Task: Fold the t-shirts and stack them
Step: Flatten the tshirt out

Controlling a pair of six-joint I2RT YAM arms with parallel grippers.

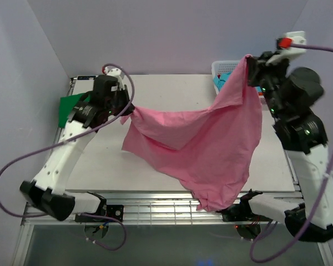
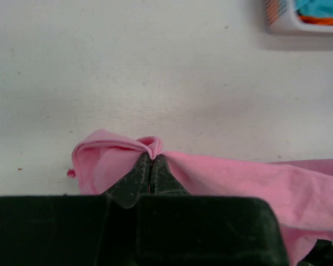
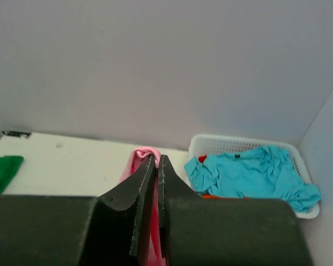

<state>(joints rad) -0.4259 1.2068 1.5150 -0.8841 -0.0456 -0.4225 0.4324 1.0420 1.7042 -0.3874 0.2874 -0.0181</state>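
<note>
**Pink t-shirt suspended between both hands**

The left hand (image 1: 126,112) is pinching one edge of the pink t-shirt (image 1: 205,144). Its fingers (image 2: 137,176) are pressing tight together on a small fold of cloth, high over the left part of the table (image 1: 172,88).

The right hand (image 1: 248,65) is gripping another edge of the same garment, with its fingers closed on a pink tuck. It is holding that edge raised high at the right rear, in front of the basket (image 1: 217,67).

The garment is hanging between the two hands as a loose, sagging sheet. In the top view its lowest part is reaching past the table's near edge, between the two arm bases. Whether the cloth is resting on the table surface cannot be determined.

The green t-shirt (image 1: 72,108) is lying at the rear left of the table, partly hidden behind the left arm.

The white mesh basket is standing at the rear right corner. It is holding a crumpled turquoise t-shirt (image 3: 250,174), and a sliver of orange cloth (image 3: 222,196) is showing beneath that.
</note>
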